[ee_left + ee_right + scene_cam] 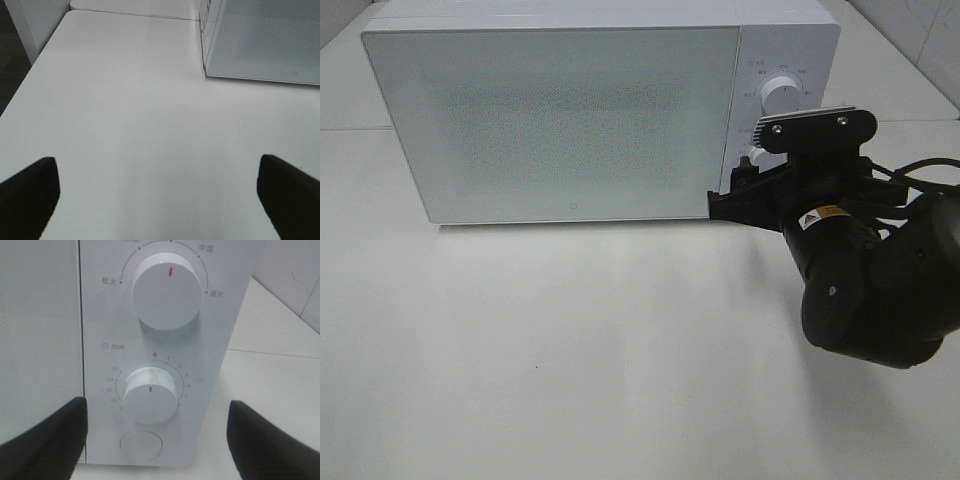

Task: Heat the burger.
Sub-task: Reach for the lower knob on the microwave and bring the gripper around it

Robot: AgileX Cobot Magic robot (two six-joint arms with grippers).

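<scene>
- A white microwave [570, 120] stands at the back of the white tabletop [570, 350], its door [555, 120] shut.
- The burger is not in sight in any view. The door's dotted front hides what is behind it, so I cannot tell where the burger is.
- The right claw [156, 425] is up at the microwave's control panel, at its right end, spread wide and pinching nothing.
- From the right wrist, its two black fingers [45, 440] stand either side of the lower timer knob [150, 396]. Whether they touch it I cannot tell.
- The red mark on that knob points up, close to the zero of its dial.
- Above it is the larger power knob [166, 291], its red mark pointing upward; below is a round button [141, 445].
- The left claw [160, 195] hangs over bare tabletop, off the microwave's left corner, fingers spread wide apart and gripping nothing.
</scene>
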